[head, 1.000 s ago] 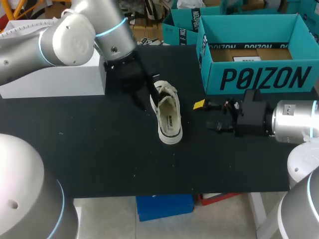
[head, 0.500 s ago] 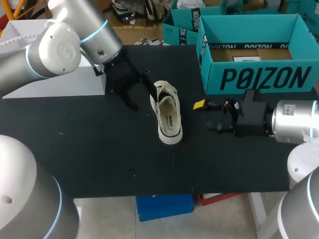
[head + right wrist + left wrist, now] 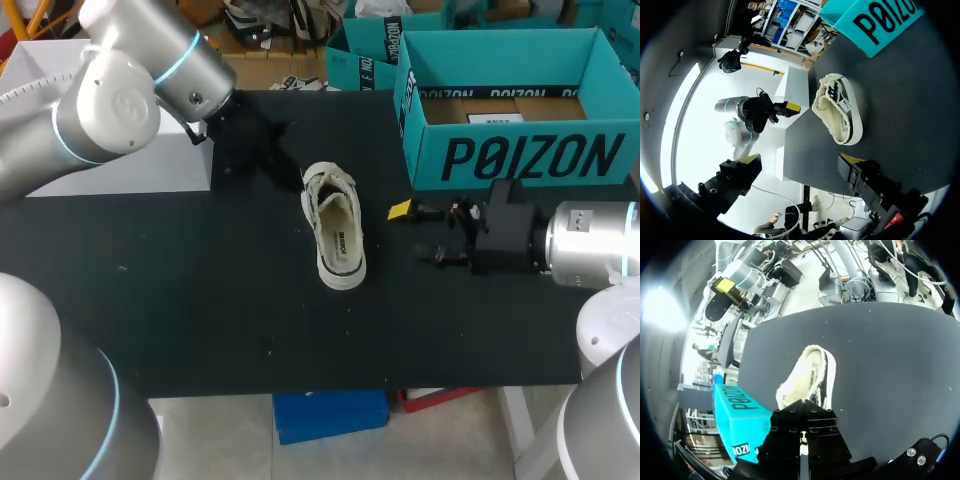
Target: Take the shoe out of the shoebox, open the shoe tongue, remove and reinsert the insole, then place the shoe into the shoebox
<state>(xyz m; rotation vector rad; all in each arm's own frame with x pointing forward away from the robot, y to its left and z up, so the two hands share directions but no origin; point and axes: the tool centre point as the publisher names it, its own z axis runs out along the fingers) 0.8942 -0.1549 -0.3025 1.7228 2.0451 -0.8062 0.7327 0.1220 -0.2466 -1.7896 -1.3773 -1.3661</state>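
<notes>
A cream canvas shoe with a black sole stripe lies on the black table, its opening facing up. My left gripper hangs shut and empty a little to the left of the shoe's toe. In the left wrist view its black fingers are pressed together, with the shoe just ahead of them. My right gripper stands open to the right of the shoe, touching nothing. From the right wrist view the shoe lies ahead of the open gripper. The teal shoebox stands open at the back right.
A white block sits on the table's left side, close behind my left arm. The shoebox's front wall is just beyond my right gripper. Bare table surface runs along the front, near the edge.
My left gripper has drawn back from the shoe toward the back left and gone from open to shut. The shoe and the right arm have stayed put.
</notes>
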